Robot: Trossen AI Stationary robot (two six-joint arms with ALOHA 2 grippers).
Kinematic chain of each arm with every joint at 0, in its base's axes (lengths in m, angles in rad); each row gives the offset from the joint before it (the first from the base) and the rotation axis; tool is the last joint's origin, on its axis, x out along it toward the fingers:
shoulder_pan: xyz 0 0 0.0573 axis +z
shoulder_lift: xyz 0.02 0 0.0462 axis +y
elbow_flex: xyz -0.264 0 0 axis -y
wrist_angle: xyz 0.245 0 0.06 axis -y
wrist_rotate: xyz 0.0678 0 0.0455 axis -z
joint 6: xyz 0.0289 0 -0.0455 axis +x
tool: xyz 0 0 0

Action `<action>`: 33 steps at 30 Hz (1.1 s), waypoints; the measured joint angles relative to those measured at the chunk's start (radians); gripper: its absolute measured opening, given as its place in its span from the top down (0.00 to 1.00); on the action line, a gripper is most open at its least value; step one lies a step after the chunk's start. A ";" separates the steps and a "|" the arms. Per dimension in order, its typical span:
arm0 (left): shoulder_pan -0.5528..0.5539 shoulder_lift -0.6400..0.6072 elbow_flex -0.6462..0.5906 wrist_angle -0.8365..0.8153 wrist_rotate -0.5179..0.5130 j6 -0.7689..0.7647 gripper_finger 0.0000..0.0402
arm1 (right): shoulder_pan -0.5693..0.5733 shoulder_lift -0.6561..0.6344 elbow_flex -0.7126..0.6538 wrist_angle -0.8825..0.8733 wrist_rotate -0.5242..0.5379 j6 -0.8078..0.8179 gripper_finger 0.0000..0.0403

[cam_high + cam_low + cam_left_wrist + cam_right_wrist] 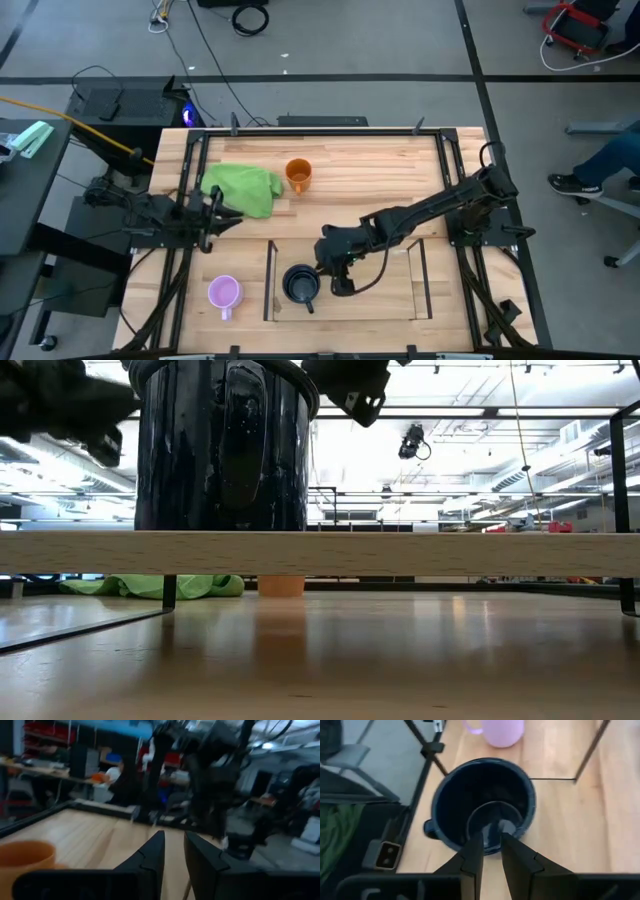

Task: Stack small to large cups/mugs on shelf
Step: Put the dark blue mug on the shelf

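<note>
The black mug stands upright on the left end of the shelf's wooden floor, its handle toward the near edge. My right gripper hovers just above the mug's right rim, slanting down, its fingers a narrow gap apart with nothing between them. The light purple mug stands on the table left of the shelf. The orange mug stands farther back, beside a green cloth. My left gripper is moving at the table's left edge, pointing level across the table, its fingers also a narrow gap apart and empty.
The shelf's open black side frames stand left and right of its floor, and the board is raised off the table. Bare floor lies right of the black mug. A seated person's leg shows beyond the table's right side.
</note>
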 joint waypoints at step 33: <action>-0.004 1.193 0.964 -0.459 0.174 -0.003 0.87 | 0.149 -0.001 -0.001 -0.189 0.161 0.144 0.82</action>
